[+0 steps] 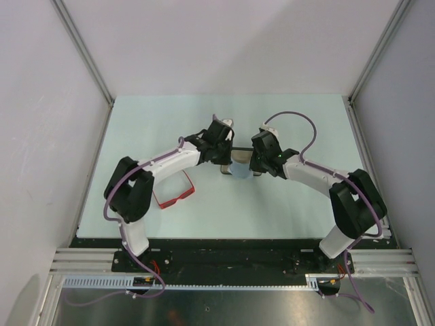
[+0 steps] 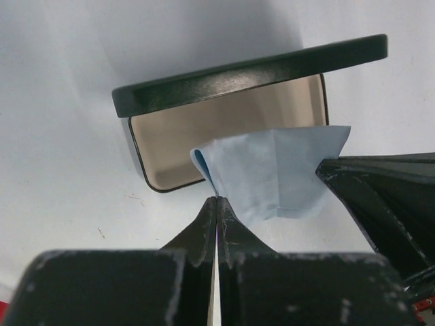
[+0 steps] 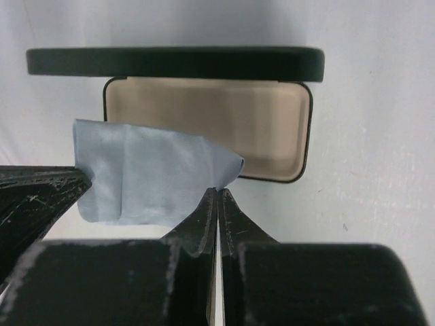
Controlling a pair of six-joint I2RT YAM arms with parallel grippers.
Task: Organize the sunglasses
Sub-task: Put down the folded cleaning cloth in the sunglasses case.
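The red sunglasses (image 1: 174,194) lie on the table beside the left arm's elbow, partly under it, and neither gripper is near them. A pale blue cloth (image 2: 279,173) hangs stretched between the two grippers, just in front of an open black case (image 2: 224,136) with a beige inside and a raised lid (image 2: 251,71). My left gripper (image 2: 217,199) is shut on one corner of the cloth. My right gripper (image 3: 219,190) is shut on the opposite corner of the cloth (image 3: 143,180). In the top view the cloth (image 1: 239,171) shows between both wrists.
The case (image 3: 217,125) stands at mid-table under the two wrists, mostly hidden in the top view. Grey walls with metal rails (image 1: 81,47) close in the pale table (image 1: 306,115) on three sides.
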